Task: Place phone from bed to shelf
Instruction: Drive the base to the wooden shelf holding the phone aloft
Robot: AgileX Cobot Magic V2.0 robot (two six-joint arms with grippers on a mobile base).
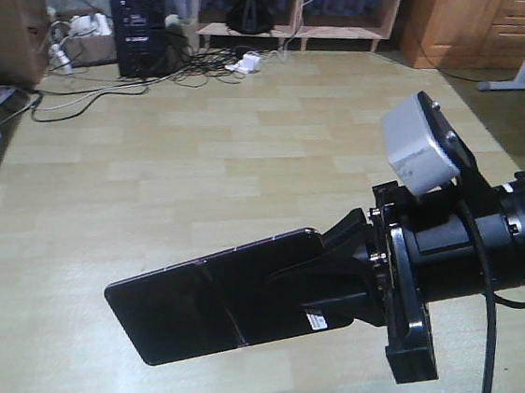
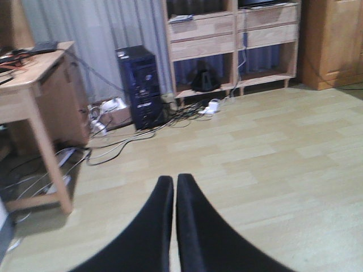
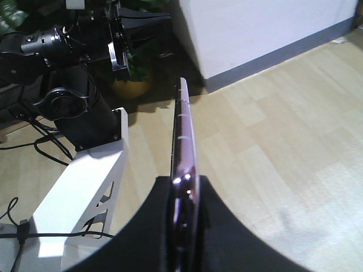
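Observation:
The phone (image 1: 205, 294) is a thin glossy black slab held out over the wooden floor, with my right gripper (image 1: 317, 259) shut on its near end. In the right wrist view the phone (image 3: 184, 130) stands edge-on, pinched between the black fingers of the right gripper (image 3: 184, 182). My left gripper (image 2: 174, 180) is shut with nothing in it and hangs above the floor. The light-wood shelf (image 2: 232, 42) stands against the far wall, and the front view shows the shelf (image 1: 295, 17) well beyond the phone. The bed is out of view.
A black computer tower (image 2: 139, 85) and tangled cables (image 2: 170, 116) lie on the floor beside the shelf. A wooden desk (image 2: 34, 76) stands at the left. An orange-brown cabinet (image 1: 458, 29) is at the right. My left arm (image 3: 57, 42) and white base (image 3: 85, 187) are close by.

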